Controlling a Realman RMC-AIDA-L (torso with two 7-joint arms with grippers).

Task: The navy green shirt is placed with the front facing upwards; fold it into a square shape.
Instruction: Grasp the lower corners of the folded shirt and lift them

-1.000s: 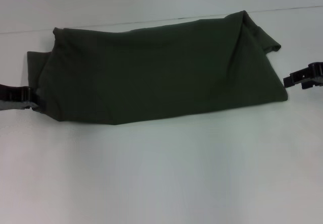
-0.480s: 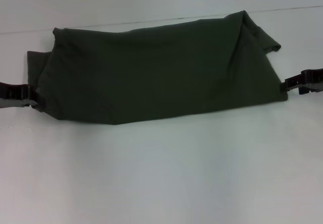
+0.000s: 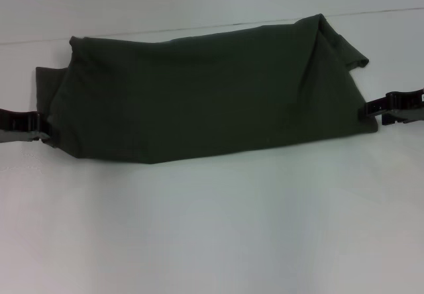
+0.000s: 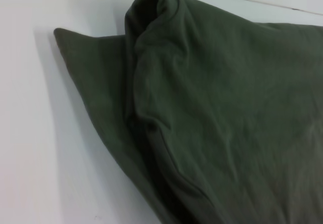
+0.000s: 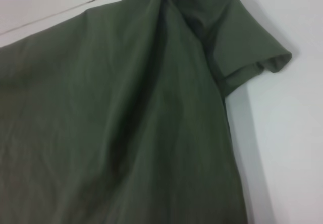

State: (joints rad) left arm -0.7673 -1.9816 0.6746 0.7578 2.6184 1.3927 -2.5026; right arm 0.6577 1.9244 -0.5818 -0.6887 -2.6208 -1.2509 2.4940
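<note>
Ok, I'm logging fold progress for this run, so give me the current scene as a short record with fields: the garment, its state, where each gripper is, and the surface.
garment: dark olive-green cotton T-shirt
state: folded into a long horizontal band, not yet square; a short sleeve sticks out at the robot's right end
lettering: none visible
left gripper: at the shirt's left end, low on the table
right gripper: at the shirt's right end, tip meeting the cloth edge
surface: white table

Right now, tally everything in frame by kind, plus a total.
Shirts: 1, the navy green shirt, folded into a long band
Claws: 2, left claw and right claw, one at each end of the shirt
Tables: 1, white table
Total: 4
</note>
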